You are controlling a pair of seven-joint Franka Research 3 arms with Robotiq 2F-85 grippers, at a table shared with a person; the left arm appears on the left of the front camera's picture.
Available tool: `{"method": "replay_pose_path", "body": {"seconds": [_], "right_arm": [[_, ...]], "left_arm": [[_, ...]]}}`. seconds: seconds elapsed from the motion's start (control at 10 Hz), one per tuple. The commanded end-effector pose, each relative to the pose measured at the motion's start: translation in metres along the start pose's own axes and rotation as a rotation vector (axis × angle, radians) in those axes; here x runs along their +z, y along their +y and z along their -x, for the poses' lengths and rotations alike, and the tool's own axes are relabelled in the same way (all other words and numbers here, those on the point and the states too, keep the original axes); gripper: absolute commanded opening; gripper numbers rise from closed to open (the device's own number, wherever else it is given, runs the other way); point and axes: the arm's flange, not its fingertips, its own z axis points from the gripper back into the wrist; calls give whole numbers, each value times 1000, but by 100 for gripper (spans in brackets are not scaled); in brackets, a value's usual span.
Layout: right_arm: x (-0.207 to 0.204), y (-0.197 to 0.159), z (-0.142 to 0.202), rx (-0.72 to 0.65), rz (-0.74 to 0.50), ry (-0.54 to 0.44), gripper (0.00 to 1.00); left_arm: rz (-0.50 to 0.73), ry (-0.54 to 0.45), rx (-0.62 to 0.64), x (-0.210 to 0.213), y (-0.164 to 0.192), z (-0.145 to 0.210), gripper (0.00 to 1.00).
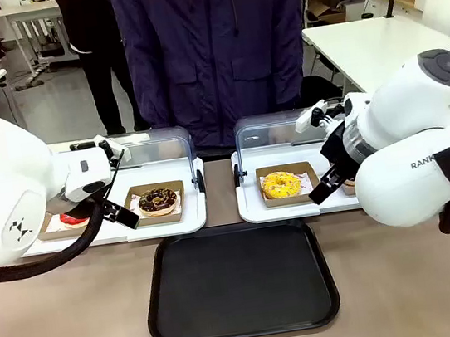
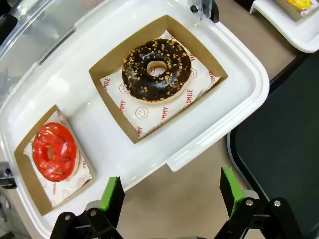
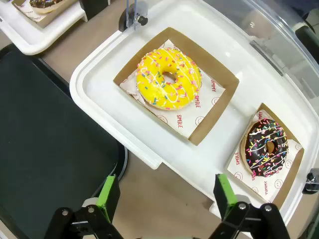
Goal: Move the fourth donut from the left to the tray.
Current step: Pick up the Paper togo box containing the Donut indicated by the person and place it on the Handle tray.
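Note:
The fourth donut (image 3: 268,148), dark chocolate with white and pink drizzle and sprinkles, lies in a brown cardboard holder at the right end of the right white tray (image 3: 149,149). My right gripper (image 3: 166,191) hangs open above that tray's front edge, between the yellow donut (image 3: 168,78) and the fourth donut, touching neither. In the front view the right arm (image 1: 423,149) hides the fourth donut. The black tray (image 1: 239,282) lies empty at the table's front middle. My left gripper (image 2: 172,191) is open over the bare table in front of the left white tray (image 2: 234,104).
The left white tray holds a red donut (image 2: 54,151) and a chocolate donut with gold sprinkles (image 2: 157,69), each in a cardboard holder. Clear domed lids (image 1: 155,145) stand open behind both white trays. A person in a dark jacket (image 1: 212,44) stands at the far side.

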Motion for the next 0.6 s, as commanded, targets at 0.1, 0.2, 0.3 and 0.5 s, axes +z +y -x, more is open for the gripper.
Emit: {"method": "replay_pose_path", "body": {"seconds": [0.1, 0.2, 0.3, 0.5], "right_arm": [[0, 0, 0, 0, 0, 0, 100], [0, 0, 0, 0, 0, 0, 100], [0, 0, 0, 0, 0, 0, 100], [0, 0, 0, 0, 0, 0, 100]], "left_arm": [[0, -1, 0, 0, 0, 0, 100], [0, -1, 0, 0, 0, 0, 100], [0, -1, 0, 0, 0, 0, 100], [0, -1, 0, 0, 0, 0, 100]]}}
